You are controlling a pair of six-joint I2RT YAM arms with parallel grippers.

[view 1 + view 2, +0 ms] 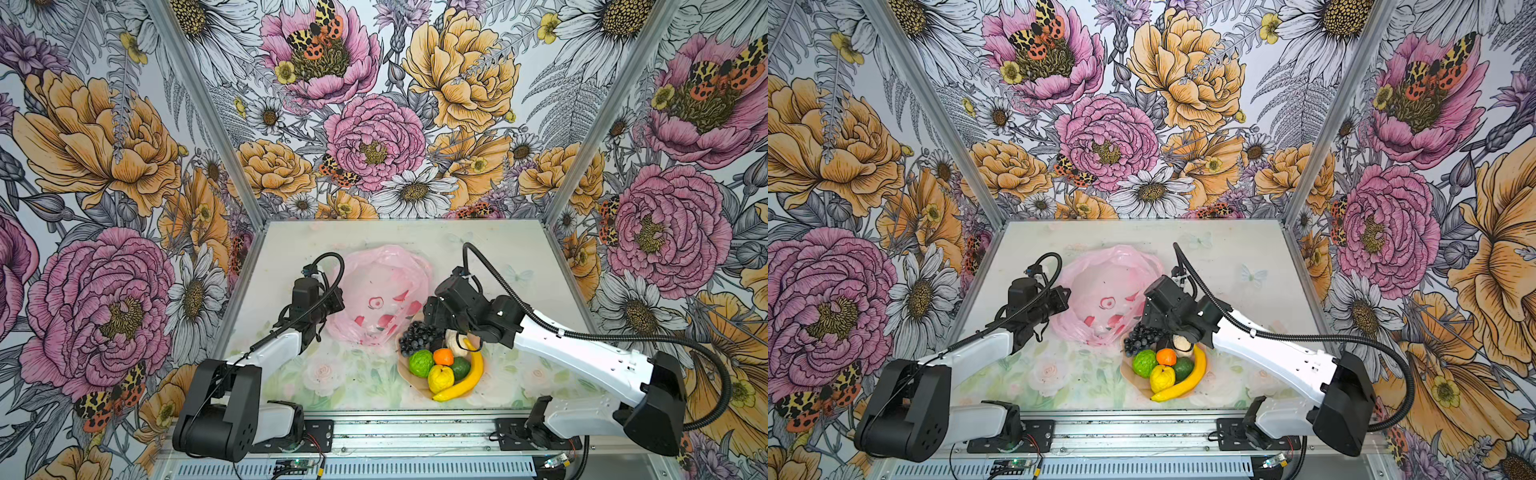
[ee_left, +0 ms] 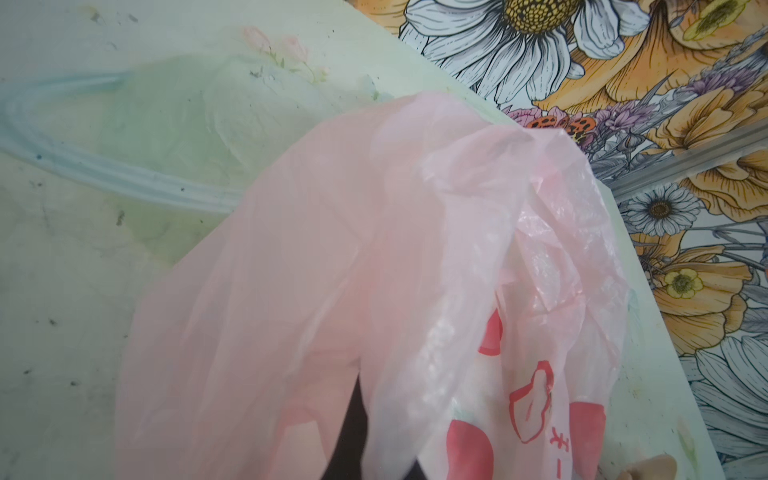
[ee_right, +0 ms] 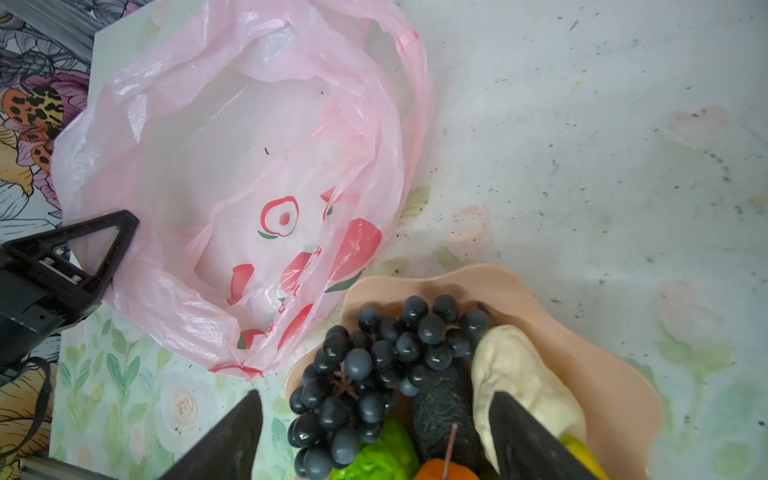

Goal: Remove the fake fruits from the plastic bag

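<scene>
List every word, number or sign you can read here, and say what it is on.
plastic bag: a column of small red characters beside the printed fruit shapes, too creased and blurred to read.
No other writing can be made out.

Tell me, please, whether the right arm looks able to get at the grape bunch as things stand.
Probably yes: the right gripper hangs open just over the grape bunch, which lies uncovered at the edge of the plate, with nothing between them.

Pale floral-print table (image 1: pixel 519 257) with the crinkled pink plastic bag (image 1: pixel 386 286) and, just beside it, a peach scalloped plate (image 3: pixel 623 395)
</scene>
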